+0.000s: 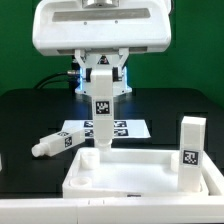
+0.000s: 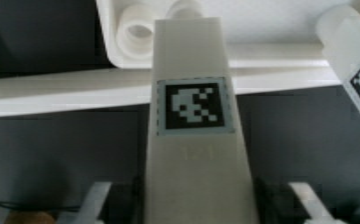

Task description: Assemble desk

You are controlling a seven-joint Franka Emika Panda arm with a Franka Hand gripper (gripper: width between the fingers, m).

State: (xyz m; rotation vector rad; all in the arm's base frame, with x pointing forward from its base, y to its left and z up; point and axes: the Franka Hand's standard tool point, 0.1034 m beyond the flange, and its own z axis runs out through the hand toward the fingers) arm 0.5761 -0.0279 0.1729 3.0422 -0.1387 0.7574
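The black table (image 1: 20, 120) is seen carrying everything; along its near edge the white desk panel (image 1: 140, 178) is laid rim up; behind it, toward the middle of the table, the marker board (image 1: 125, 130) lies flat.

Over the panel's far corner on the exterior view's left, the held leg (image 1: 102, 110) is kept upright by the gripper (image 1: 103, 72); the jaws are closed narrow on its upper part, with a finger (image 2: 99, 196) seen on either side of it in the wrist view. Its lower end still hangs above the round corner socket (image 2: 145, 40); it is not seated yet.

The step in hand is judged to be fitting this leg into that socket. It is best done with the leg kept plumb and centred over the hole; force should go straight down, since nothing is seen holding the panel at its far edge and a sideways push could slide it.

The standing leg (image 1: 191, 142) is planted upright at the panel's corner on the exterior view's right, well apart from the work; the loose leg (image 1: 55, 143) lies on its side on the table just beside the marker board, clear of the panel. Nothing is seen blocking the socket.
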